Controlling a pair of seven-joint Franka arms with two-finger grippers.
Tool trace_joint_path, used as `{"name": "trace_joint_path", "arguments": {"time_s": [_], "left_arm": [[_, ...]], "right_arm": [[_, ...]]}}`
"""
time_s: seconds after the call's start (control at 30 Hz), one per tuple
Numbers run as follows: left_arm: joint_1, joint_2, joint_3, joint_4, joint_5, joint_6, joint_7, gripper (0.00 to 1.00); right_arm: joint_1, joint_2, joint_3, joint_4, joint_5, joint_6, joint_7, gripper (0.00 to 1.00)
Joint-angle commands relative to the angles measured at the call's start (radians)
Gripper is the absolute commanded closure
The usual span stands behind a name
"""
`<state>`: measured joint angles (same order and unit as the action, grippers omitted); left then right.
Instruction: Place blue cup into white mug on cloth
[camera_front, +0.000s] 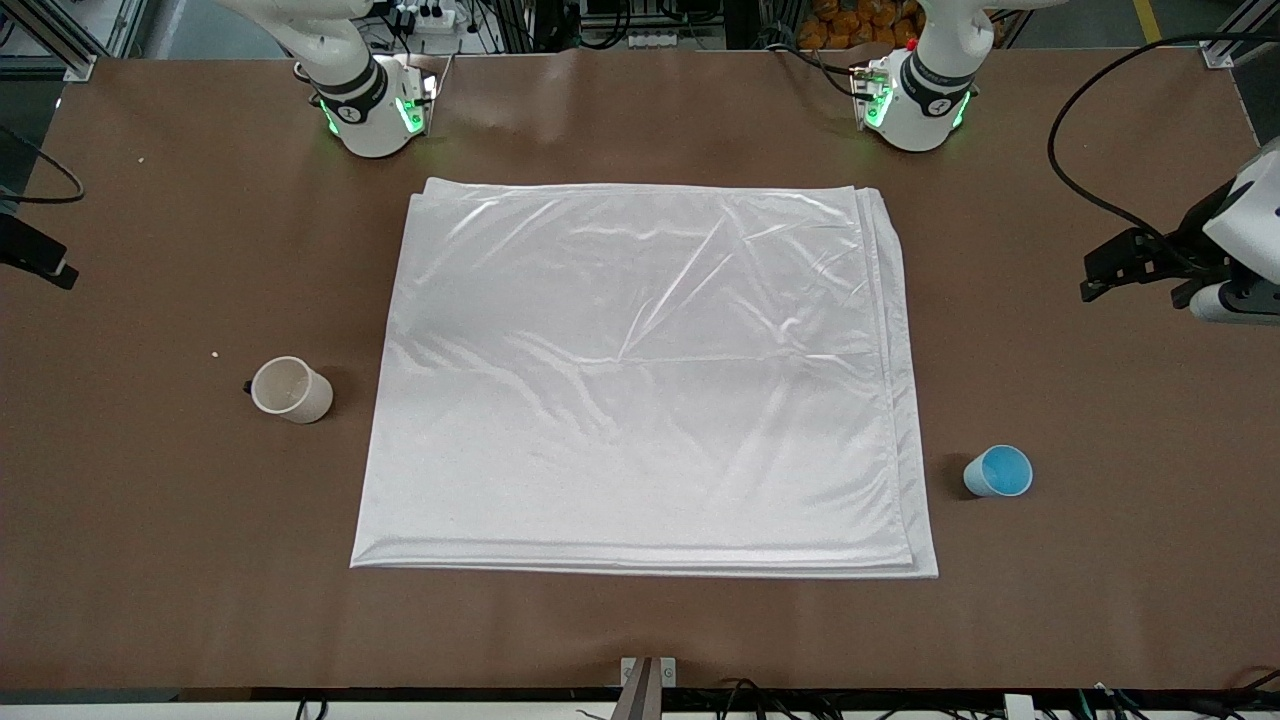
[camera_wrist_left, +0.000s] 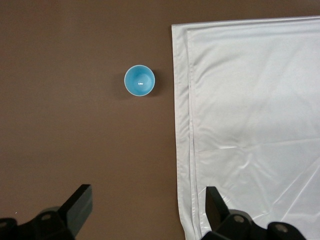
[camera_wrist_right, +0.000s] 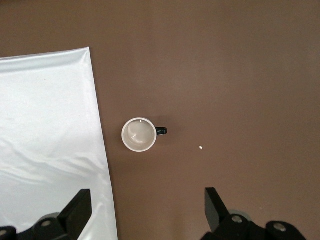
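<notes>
Brown table (camera_front: 160, 560) w/ smooth matte top. The cloth (camera_front: 640, 380), white and shiny, lies flat at its middle, folded in layers, soft wrinkles across it. The white mug (camera_front: 291, 389) stands upright on bare table beside the cloth, toward the right arm's end, apart from the cloth edge, black handle pointing away from the cloth. The blue cup (camera_front: 998, 471) stands upright beside the cloth toward the left arm's end, not touching it. Small pale crumb (camera_front: 215, 353) near the mug.
</notes>
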<state>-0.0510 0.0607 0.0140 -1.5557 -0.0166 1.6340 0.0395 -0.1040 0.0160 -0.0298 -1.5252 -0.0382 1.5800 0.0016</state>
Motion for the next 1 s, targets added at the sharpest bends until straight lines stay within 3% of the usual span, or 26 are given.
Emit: {"name": "trace_joint_path", "arguments": {"time_s": [0.0, 0.2, 0.5, 0.97], "left_arm": [[0.011, 0.062, 0.004, 0.016, -0.005, -0.014, 0.008, 0.0], [0.023, 0.183, 0.009, 0.034, 0.003, 0.015, 0.02, 0.0], [0.031, 0.29, 0.011, 0.04, 0.017, 0.161, 0.023, 0.0], [0.059, 0.479, 0.015, 0.052, 0.055, 0.424, 0.028, 0.0]], "right_arm": [[-0.009, 0.013, 0.013, 0.025, 0.033, -0.023, 0.012, 0.0], [-0.01, 0.016, 0.011, 0.019, 0.044, -0.048, 0.006, 0.0], [-0.003, 0.044, 0.011, -0.01, 0.052, -0.029, -0.031, 0.0], [0.014, 0.044, 0.011, -0.171, 0.027, 0.112, -0.138, 0.0]]}}
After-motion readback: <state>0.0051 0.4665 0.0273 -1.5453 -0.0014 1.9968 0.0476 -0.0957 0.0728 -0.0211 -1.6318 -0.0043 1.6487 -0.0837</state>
